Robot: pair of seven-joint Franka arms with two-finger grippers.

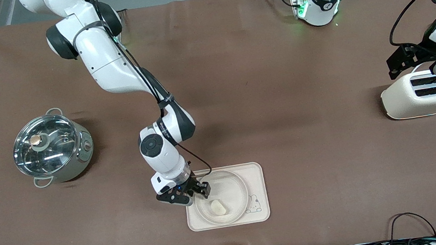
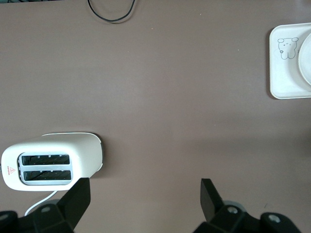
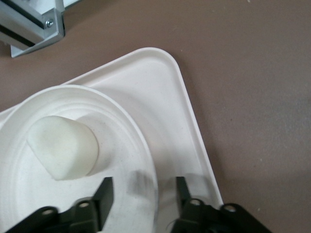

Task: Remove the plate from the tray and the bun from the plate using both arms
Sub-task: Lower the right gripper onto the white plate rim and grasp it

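Note:
The round cream plate (image 1: 227, 179) lies on the rectangular cream tray (image 1: 255, 174) with the rabbit drawing, near the front camera. The small pale bun (image 1: 218, 207) lies in the plate. My right gripper (image 1: 195, 192) is low at the plate's edge toward the right arm's end. In the right wrist view it (image 3: 143, 194) is open, one finger over the plate (image 3: 73, 204) and one over the tray (image 3: 160, 97), with the rim between them. The bun (image 3: 63, 148) lies just ahead. My left gripper (image 1: 398, 63) is open and empty (image 2: 146, 194), up beside the toaster.
A cream two-slot toaster (image 1: 406, 101) stands at the left arm's end of the table, also in the left wrist view (image 2: 53, 162). A steel pot with a glass lid (image 1: 50, 149) stands at the right arm's end. Black cables (image 1: 409, 219) lie along the edge nearest the front camera.

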